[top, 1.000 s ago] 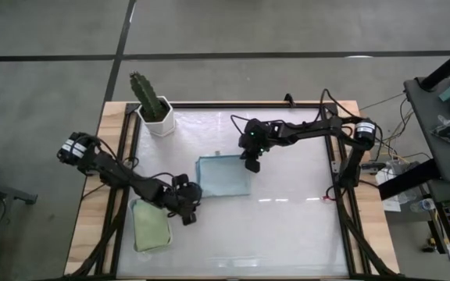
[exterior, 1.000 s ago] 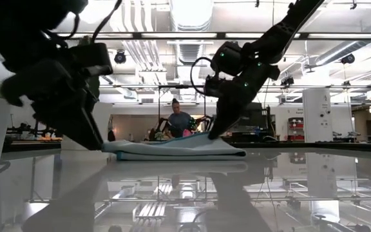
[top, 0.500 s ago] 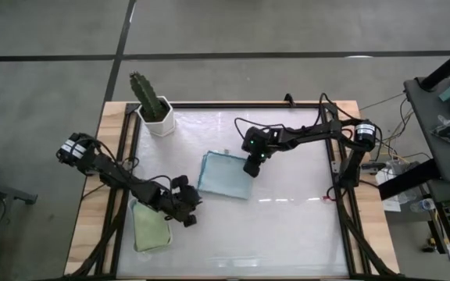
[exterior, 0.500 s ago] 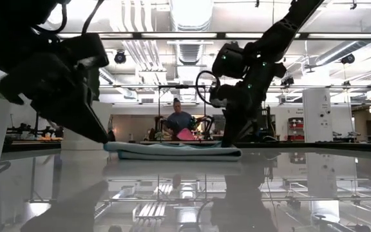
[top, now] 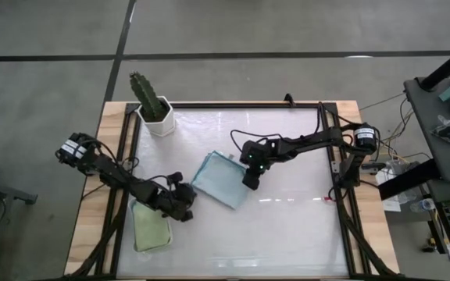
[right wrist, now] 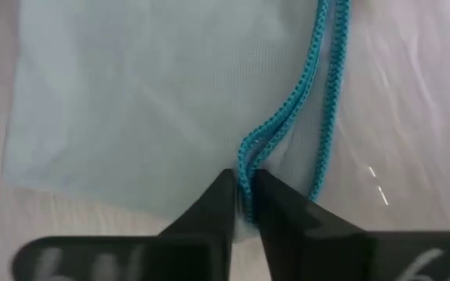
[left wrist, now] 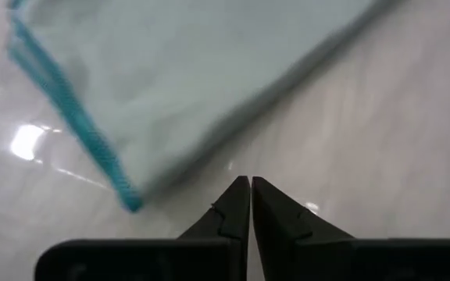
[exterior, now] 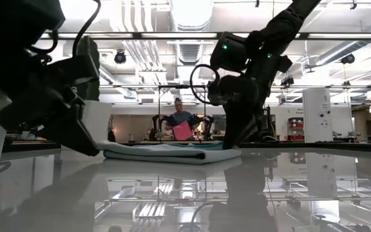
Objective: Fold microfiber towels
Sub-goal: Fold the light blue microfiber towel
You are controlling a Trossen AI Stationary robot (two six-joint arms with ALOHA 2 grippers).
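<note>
Your worktop (top: 287,234) is a glossy white sheet in a wooden frame, both arms reaching in over it.

Pale blue towel (top: 223,179): folded, lying flat near the middle of the worktop, turned at an angle to the frame. The low view shows it as a flat layered pad (exterior: 172,153). Teal stitching runs along its edge in both wrist views.

Sage green towel (top: 151,228): folded, lying at the left edge of the worktop, well apart from the blue one, partly under the left arm.

Cactus in a white pot (top: 155,105) stands at the far left corner.

Right gripper (top: 250,181): down on the blue towel's right edge. In its wrist view you see the fingers nipped on the doubled teal hem (right wrist: 244,183), so it is gripping the pale blue towel.

Left gripper (top: 183,204): just beside the blue towel's left corner, tips pressed together on nothing (left wrist: 250,204), the cloth close ahead but apart.

A person sits in the room beyond the worktop (exterior: 180,122).
</note>
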